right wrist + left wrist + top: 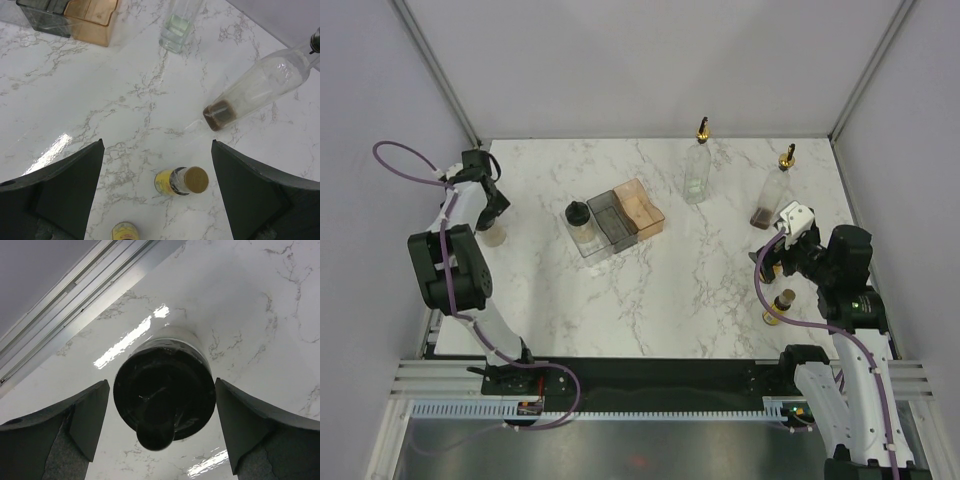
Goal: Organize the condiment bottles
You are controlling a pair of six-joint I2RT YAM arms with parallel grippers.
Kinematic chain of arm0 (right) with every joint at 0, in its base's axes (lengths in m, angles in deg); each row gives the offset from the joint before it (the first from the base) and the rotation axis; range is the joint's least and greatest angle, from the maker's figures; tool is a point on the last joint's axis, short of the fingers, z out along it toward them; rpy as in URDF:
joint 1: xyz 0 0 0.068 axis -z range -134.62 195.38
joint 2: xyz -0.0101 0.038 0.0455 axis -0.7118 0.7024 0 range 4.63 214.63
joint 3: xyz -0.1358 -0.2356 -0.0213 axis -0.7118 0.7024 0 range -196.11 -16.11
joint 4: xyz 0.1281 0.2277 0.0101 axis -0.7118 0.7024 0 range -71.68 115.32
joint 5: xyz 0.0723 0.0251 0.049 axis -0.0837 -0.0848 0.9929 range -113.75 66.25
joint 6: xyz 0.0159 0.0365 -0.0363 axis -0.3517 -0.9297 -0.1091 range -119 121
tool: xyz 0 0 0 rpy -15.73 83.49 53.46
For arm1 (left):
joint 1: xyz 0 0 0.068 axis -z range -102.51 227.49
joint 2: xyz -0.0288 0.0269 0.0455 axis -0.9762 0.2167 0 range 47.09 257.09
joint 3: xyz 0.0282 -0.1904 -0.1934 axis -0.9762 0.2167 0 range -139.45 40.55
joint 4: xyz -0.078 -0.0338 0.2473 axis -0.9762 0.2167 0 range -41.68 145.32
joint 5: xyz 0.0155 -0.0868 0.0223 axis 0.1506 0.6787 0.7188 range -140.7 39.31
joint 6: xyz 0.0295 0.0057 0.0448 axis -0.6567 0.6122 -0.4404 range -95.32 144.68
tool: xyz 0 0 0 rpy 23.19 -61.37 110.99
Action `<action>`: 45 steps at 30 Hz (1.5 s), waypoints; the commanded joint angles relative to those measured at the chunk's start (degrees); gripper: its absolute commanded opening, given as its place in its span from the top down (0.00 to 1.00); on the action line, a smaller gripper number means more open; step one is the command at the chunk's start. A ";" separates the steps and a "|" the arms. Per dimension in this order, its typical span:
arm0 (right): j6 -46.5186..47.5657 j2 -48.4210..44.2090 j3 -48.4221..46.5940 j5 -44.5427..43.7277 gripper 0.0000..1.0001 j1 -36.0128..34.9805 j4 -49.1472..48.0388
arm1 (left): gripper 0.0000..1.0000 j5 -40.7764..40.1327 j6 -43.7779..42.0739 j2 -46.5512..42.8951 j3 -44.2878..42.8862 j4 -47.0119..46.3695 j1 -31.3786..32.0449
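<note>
My left gripper (492, 220) hangs open over a short clear black-lidded jar (495, 237) at the table's far left edge. In the left wrist view the jar's lid (165, 390) sits between the fingers (90, 415), with a gap on each side. A second black-lidded jar (581, 225) stands in the clear bin. My right gripper (778, 262) is open and empty above a small yellow brown-capped bottle (182, 181). The other yellow bottle (780, 305) stands nearer the front and also shows in the right wrist view (125, 231). Two tall gold-spouted bottles (697, 172) (775, 195) stand at the back right.
A clear bin (590, 243), a grey bin (613, 222) and an orange bin (642, 208) stand side by side at mid-table. The table's left rail (60, 300) runs close to the left of the left jar. The right tall bottle (260, 90) holds a little brown liquid.
</note>
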 commanded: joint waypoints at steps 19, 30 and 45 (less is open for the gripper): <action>1.36 0.64 0.38 -0.67 0.02 -1.27 -0.84 | 0.98 25.61 -4.43 -18.19 14.76 -8.24 -0.87; 1.36 1.35 0.46 -1.20 0.02 -2.15 -0.92 | 0.98 43.11 -8.21 -39.91 30.32 -10.97 6.69; 1.36 1.96 0.73 -2.26 0.02 -2.15 -1.28 | 0.98 42.06 -8.21 -40.45 25.51 -9.48 20.13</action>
